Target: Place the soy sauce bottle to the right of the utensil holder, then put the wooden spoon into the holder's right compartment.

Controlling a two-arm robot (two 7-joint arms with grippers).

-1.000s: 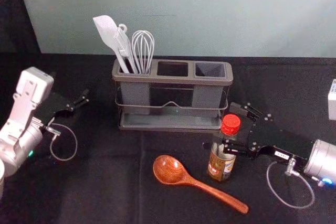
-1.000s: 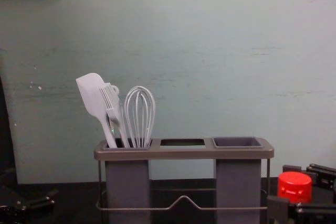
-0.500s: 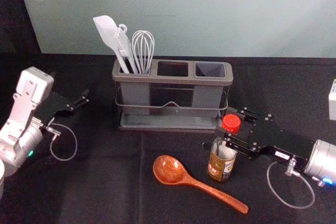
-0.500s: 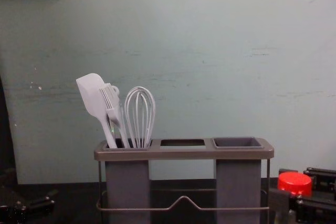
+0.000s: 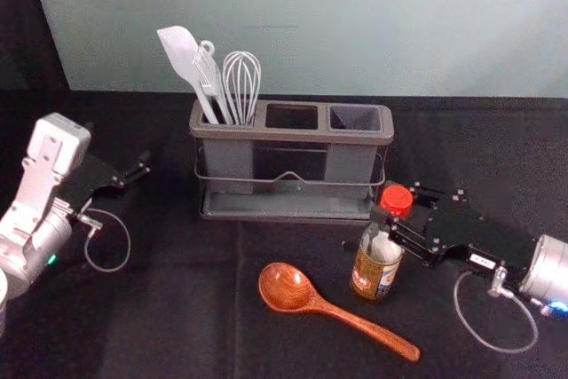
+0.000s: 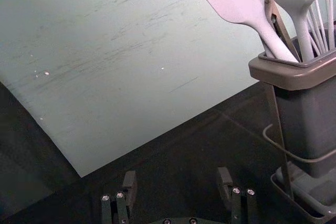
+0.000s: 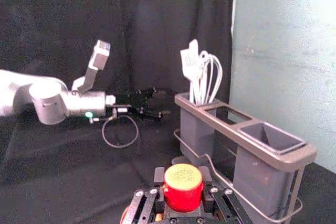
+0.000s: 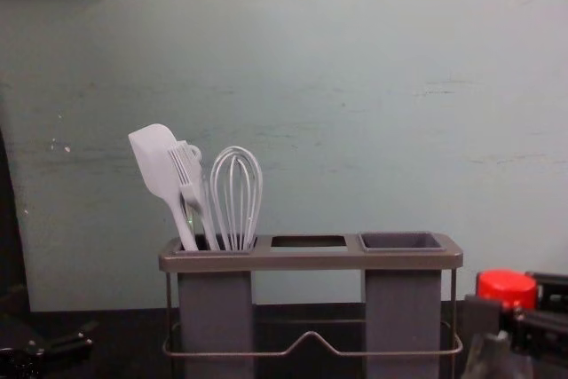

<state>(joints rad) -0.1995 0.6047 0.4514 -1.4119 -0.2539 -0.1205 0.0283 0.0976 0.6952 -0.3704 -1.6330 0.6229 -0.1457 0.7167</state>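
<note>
Head view: the right gripper (image 5: 390, 210) is closed on the neck of the soy sauce bottle (image 5: 375, 268), and both have shifted slightly toward the table's (image 5: 160, 308) far edge, the cap now leaning a little to the right. The pick seems made and the carry begun. The utensil holder (image 5: 293, 135) stands nearer that far edge, unmoved; the wooden spoon (image 5: 288, 288) lies on the near side, untouched, and its right compartment (image 5: 351, 164) is empty. The left gripper (image 5: 140, 166) idles at the left.

Left wrist view: its fingers (image 6: 130, 182) are spread with nothing between them, beside the holder's left end.

Right wrist view: the red cap (image 7: 183, 187) sits snugly between the fingers, near the holder's front.

Chest view: the cap is higher than half a second ago, so the bottle is probably rising; whether its base is fully clear I cannot tell. Next it should travel toward the far edge, past the holder's right end, without clipping the wire rail (image 8: 311, 335).
</note>
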